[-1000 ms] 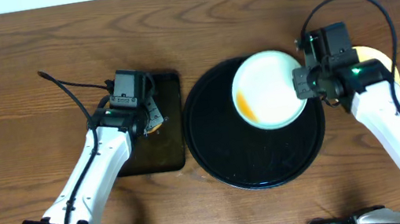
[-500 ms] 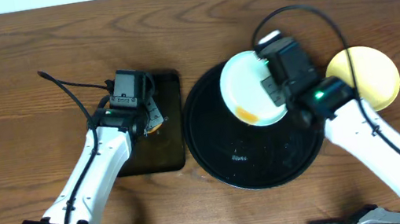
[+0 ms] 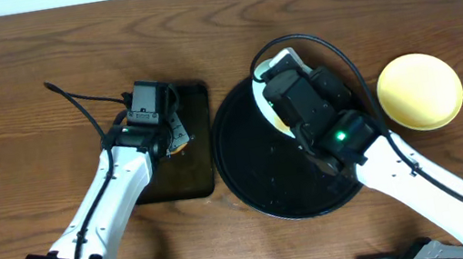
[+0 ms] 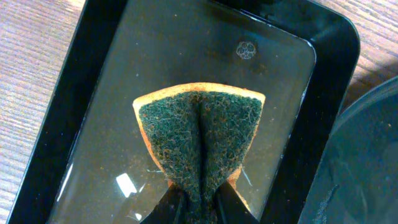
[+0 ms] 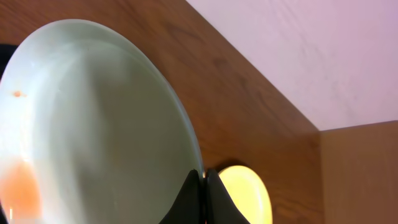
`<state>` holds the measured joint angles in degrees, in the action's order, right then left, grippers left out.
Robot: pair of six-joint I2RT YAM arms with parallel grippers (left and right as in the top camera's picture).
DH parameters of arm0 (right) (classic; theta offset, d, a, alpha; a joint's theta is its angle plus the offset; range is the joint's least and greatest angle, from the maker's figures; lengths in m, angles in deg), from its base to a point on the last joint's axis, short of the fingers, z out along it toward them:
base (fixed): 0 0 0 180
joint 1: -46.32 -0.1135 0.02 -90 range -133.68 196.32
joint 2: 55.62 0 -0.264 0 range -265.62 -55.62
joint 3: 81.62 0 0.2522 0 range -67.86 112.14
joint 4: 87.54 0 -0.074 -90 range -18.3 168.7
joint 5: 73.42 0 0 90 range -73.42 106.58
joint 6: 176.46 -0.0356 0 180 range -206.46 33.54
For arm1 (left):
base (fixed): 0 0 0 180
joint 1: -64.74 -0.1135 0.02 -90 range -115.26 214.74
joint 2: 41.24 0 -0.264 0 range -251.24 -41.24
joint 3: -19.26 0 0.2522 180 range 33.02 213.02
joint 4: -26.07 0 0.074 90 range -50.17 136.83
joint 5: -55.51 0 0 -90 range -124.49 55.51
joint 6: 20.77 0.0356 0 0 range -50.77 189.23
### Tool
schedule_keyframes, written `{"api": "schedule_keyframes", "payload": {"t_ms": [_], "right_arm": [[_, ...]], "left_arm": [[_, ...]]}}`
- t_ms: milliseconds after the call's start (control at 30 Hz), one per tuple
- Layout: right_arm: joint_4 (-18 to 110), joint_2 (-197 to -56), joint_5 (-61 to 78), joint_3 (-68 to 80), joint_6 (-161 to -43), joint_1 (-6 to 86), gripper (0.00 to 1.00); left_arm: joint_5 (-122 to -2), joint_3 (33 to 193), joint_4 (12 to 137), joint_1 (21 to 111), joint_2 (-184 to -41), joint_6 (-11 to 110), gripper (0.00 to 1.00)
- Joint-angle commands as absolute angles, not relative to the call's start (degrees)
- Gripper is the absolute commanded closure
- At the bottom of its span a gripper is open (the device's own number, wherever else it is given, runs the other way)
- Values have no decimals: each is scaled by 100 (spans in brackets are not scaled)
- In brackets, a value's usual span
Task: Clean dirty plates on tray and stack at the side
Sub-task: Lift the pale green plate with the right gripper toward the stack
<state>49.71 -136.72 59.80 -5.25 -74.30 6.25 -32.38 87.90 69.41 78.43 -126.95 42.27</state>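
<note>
**Even, bright light with glare on glossy black surfaces**

The overhead view is bright and sharp, lit evenly from above. The brown wooden bench [image 3: 5, 90] shows only soft, faint shadows. The large round glossy black tray [image 3: 240, 156] carries small specks of reflected light. In the left wrist view, the smaller black rectangular tray [image 4: 124, 62] mirrors a white highlight low on its left, and the green scouring sponge [image 4: 202, 130] is crisp. The right wrist view is softer, and the pale mint-blue round plastic plate [image 5: 93, 124], close to the lens, looks slightly blurred.

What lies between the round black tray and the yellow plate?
Only a narrow strip of bare table, crossed by the right arm's cable, in the overhead view.
</note>
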Motion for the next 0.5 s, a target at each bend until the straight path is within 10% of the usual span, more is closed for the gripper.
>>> {"api": "schedule_keyframes", "payload": {"t_ms": [0, 467], "right_arm": [[5002, -13609, 6313, -486, -7351, 594, 99], [5002, -13609, 6433, -486, -7351, 594, 99]], "left_arm": [[-3142, 8739, 6939, 7830, -12730, 4262, 86], [-3142, 8739, 6939, 7830, -12730, 4262, 86]]}}
